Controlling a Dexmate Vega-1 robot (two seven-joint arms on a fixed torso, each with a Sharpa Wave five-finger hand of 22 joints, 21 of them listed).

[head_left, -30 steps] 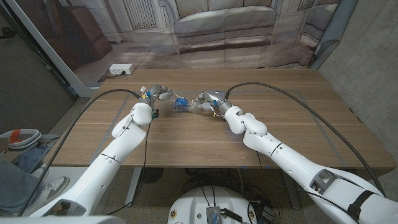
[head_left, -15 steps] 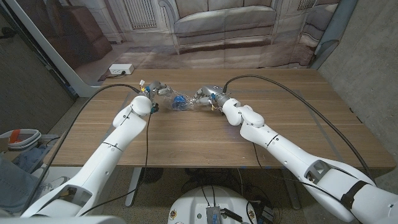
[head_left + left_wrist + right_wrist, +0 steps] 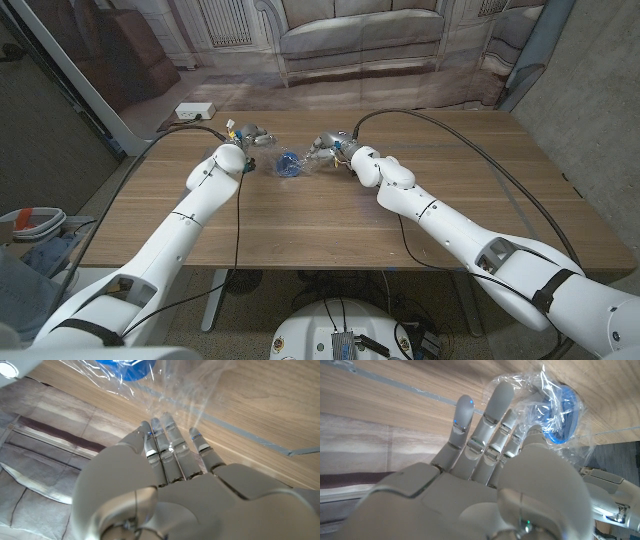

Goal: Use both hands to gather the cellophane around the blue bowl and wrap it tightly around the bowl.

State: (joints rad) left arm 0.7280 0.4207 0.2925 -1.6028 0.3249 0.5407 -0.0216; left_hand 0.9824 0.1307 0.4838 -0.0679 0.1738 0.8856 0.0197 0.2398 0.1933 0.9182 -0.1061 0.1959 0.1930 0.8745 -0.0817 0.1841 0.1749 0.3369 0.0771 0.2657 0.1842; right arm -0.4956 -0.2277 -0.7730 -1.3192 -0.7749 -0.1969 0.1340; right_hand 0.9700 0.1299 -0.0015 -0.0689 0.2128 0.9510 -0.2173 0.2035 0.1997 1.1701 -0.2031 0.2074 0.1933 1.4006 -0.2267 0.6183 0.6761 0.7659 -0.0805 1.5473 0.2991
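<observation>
A small blue bowl (image 3: 287,164) sits on the wooden table (image 3: 300,225), far from me, wrapped in crumpled clear cellophane (image 3: 300,165). My left hand (image 3: 250,136) is just left of the bowl, and film (image 3: 175,395) stretches taut from its fingertips (image 3: 167,427) to the bowl (image 3: 125,367). My right hand (image 3: 325,150) is close on the bowl's other side. In the right wrist view the cellophane (image 3: 540,395) bunches over that hand's thumb side against the bowl (image 3: 562,415), with its fingers (image 3: 490,420) reaching past.
A white power strip (image 3: 194,111) lies on the table at its far left corner. Black cables (image 3: 480,165) trail from both wrists across the tabletop. The table's far edge (image 3: 380,112) runs just behind the hands.
Both arms have stretched further out, carrying the hands a little toward the table's far edge. The right hand has closed in on the bowl. The bowl has hardly moved.
</observation>
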